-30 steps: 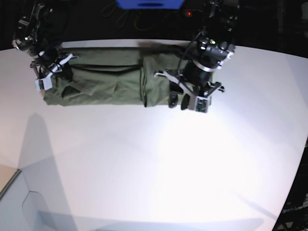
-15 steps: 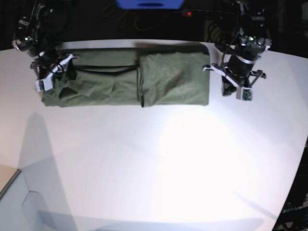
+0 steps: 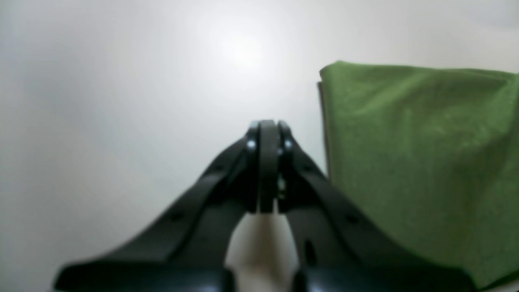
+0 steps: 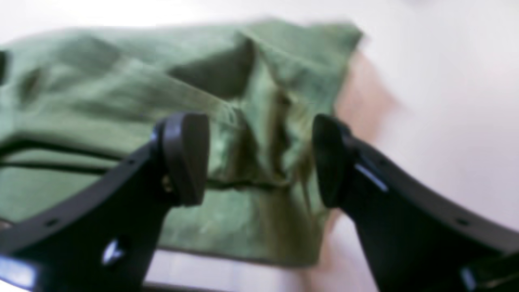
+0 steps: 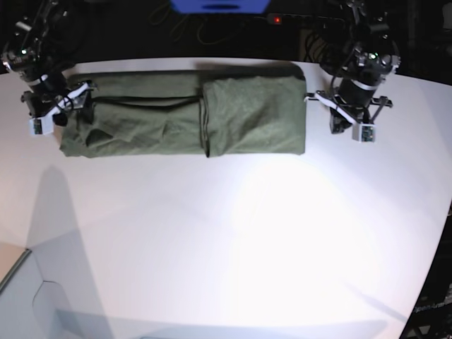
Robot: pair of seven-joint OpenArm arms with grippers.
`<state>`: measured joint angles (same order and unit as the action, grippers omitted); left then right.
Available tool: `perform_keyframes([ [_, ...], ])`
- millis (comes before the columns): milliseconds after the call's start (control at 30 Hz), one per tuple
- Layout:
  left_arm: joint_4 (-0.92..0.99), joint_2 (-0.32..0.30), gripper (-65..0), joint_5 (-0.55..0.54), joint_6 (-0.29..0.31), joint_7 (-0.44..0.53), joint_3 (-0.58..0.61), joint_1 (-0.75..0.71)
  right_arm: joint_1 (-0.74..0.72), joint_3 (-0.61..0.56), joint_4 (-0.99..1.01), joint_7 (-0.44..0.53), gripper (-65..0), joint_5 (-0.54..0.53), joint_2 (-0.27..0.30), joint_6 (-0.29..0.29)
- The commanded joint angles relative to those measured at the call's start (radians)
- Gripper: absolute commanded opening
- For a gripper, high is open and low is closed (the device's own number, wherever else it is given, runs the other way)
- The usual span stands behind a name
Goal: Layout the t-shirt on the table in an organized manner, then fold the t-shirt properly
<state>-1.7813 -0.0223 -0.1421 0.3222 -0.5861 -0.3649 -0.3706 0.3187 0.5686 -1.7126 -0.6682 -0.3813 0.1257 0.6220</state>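
T-shirt [image 5: 183, 116] folded into a long band across the far worktop [image 5: 226, 240]. Right gripper [image 4: 259, 162] released, jaws wide over its sleeve end; left gripper [image 3: 265, 162] clenched empty, just beside the opposite end.

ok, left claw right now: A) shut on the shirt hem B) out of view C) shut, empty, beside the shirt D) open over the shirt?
C: the left claw has its tips pressed together over bare table, with the t-shirt lying off to its side, not pinched.
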Motion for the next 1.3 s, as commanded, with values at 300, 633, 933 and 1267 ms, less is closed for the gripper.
perform_keyframes([
  [300,-0.015,-0.005,-64.8,-0.009,0.004,0.024,-0.001,0.003,-0.048,0.054,0.125,0.037,-20.8,-0.017,0.013,-0.001],
  [633,-0.015,-0.005,-64.8,-0.009,0.004,0.022,-0.001,-0.005,-0.088,0.051,0.227,0.037,-20.8,-0.015,0.029,-0.001],
  [933,-0.015,-0.005,-64.8,-0.009,0.004,0.022,-0.001,-0.006,-0.086,0.047,0.271,0.037,-28.4,-0.015,0.024,-0.001],
  [1267,-0.015,-0.005,-64.8,-0.009,0.004,0.021,-0.001,-0.006,-0.066,-0.034,0.270,0.031,-65.0,-0.015,0.027,-0.001],
])
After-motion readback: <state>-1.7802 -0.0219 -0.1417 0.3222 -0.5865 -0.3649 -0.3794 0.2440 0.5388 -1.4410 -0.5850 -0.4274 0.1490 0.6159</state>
